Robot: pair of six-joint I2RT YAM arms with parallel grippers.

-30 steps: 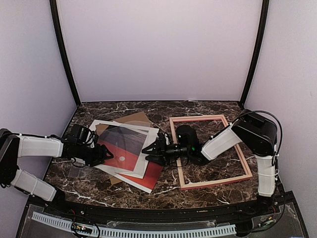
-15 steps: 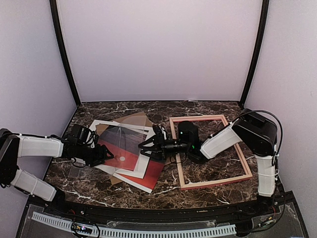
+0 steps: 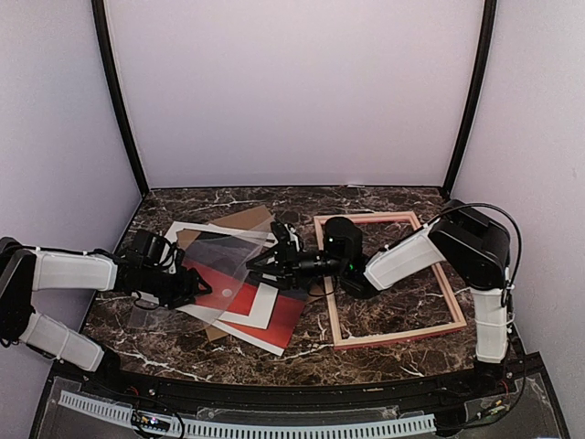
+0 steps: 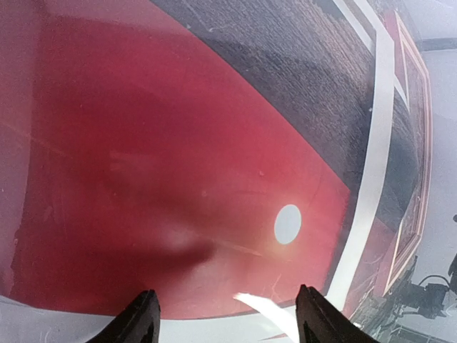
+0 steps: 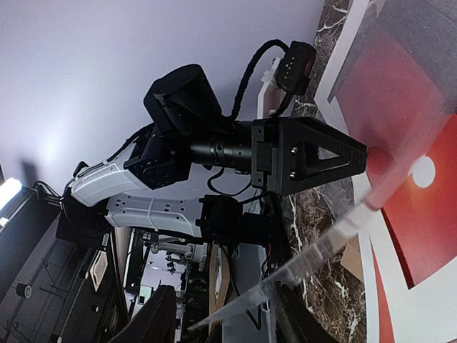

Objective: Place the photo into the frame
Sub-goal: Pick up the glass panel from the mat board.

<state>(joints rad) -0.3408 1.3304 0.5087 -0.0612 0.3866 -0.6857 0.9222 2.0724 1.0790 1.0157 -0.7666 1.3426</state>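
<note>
Right pincer (image 3: 259,263) gripped the clear pane (image 3: 212,265) and had tilted it higher off the photo (image 3: 245,297) — left pincer (image 3: 198,285) stayed open, pinning it

My overhead camera looks down from behind both arm bases. My left wrist view sits close over the photo (image 4: 178,179), facing along it toward the frame (image 4: 414,143). My right wrist view looks back at the left gripper (image 5: 357,153), sharing that print.

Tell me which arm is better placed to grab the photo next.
Probably left: the left fingers sit at the photo's left edge, while the right fingers are occupied with the raised clear pane.
</note>
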